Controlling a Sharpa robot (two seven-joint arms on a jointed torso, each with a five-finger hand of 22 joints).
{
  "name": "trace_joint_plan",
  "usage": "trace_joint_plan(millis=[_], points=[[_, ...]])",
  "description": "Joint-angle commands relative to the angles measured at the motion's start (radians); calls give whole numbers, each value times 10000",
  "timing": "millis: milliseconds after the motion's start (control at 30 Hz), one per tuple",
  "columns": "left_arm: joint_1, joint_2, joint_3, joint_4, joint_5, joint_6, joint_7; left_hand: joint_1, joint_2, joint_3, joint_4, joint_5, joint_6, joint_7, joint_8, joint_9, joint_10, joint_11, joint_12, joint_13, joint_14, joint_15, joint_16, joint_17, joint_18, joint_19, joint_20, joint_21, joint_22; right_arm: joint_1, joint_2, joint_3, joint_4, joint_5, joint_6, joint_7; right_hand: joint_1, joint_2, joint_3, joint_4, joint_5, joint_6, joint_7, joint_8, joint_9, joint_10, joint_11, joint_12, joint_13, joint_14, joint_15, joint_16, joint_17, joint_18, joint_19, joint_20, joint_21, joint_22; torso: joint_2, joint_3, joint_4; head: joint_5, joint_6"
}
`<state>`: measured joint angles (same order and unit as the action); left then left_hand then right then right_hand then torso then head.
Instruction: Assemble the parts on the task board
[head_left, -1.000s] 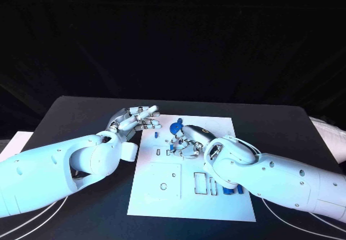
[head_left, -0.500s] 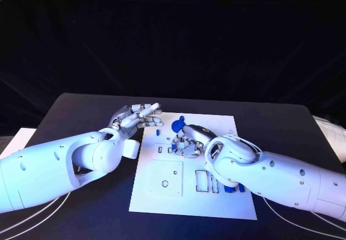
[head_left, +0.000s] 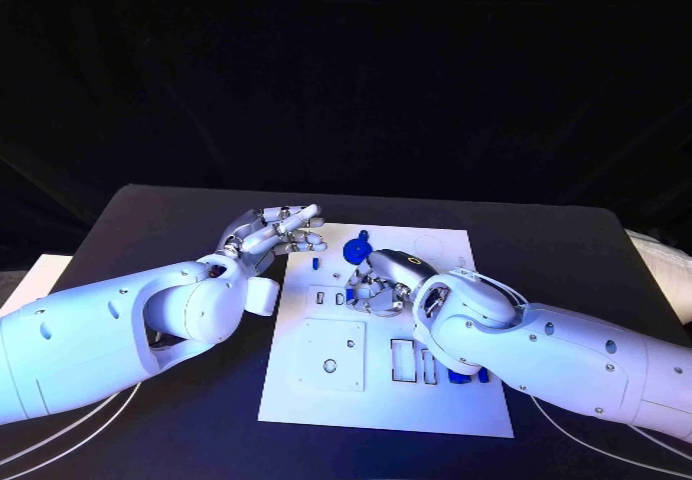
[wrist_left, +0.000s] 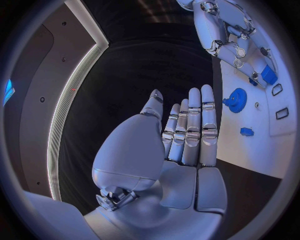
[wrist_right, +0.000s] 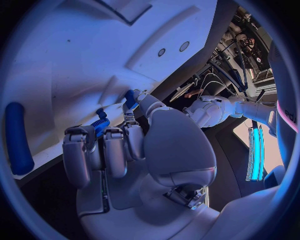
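The white task board lies in the middle of the black table. My right hand is curled down on the board's upper middle, pinching a small blue part at its fingertips; the same part shows under the right hand in the left wrist view. A blue gear stands on the board just beyond that hand, also seen as the gear. My left hand hovers by the board's far left corner, its fingers straight and holding nothing.
A small blue piece lies on the board near the gear. A long blue peg lies on the board beside my right hand. More blue parts sit at the board's near right, half behind my right arm. Several slots lie there.
The whole picture shifted slightly with the camera. My right hand stays curled on the same spot of the board, and my left hand has hardly moved.
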<state>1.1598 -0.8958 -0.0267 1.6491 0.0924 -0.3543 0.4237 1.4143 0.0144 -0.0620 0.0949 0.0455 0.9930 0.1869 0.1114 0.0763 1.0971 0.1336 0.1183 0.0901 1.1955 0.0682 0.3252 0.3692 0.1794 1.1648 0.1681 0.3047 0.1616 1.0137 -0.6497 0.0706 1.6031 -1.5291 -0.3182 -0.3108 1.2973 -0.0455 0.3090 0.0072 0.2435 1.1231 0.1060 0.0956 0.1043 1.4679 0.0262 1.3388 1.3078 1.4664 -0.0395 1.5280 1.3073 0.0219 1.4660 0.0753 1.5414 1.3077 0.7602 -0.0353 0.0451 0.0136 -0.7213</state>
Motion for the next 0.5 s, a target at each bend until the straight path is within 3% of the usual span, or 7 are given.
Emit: trace_joint_plan(millis=[33, 200, 500], points=[[3, 19, 8, 29, 29, 212, 75, 97, 42, 20, -63, 31, 59, 18, -51, -17, -16, -20, -40, -12, -42, -3, -7, 15, 0, 58, 13, -40, 11, -88, -2, -61, -53, -99, 771, -335, -62, 33, 0, -3, 42, 105, -18, 19, 6, 47, -51, -45, 1068, 837, -53, -51, 1696, -6, 425, -72, -20, 1746, 6, -17, 0, -3, -13], [3, 31, 8, 24, 29, 217, 74, 96, 44, 19, -63, 31, 57, 20, -52, -18, -17, -19, -41, -13, -43, -3, -7, 17, -1, 58, 13, -41, 11, -94, 20, -61, -62, -119, 773, -446, -87, 10, -10, -2, 41, 102, -16, 10, 7, 39, -50, -65, 1056, 833, -53, -62, 1677, -1, 410, -71, -28, 1725, -5, 0, 12, -9, -39], [3, 24, 8, 18, 29, 215, 64, 96, 44, 19, -63, 31, 57, 20, -52, -18, -17, -19, -41, -13, -43, -3, -7, 17, -1, 58, 13, -41, 11, -97, 45, -61, -68, -200, 726, -600, -206, -121, -68, 2, 15, 66, 1, -43, 5, 0, -38, -157, 1002, 818, -46, -105, 1605, 14, 366, -67, -53, 1663, 1, -10, -3, 4, -44]])
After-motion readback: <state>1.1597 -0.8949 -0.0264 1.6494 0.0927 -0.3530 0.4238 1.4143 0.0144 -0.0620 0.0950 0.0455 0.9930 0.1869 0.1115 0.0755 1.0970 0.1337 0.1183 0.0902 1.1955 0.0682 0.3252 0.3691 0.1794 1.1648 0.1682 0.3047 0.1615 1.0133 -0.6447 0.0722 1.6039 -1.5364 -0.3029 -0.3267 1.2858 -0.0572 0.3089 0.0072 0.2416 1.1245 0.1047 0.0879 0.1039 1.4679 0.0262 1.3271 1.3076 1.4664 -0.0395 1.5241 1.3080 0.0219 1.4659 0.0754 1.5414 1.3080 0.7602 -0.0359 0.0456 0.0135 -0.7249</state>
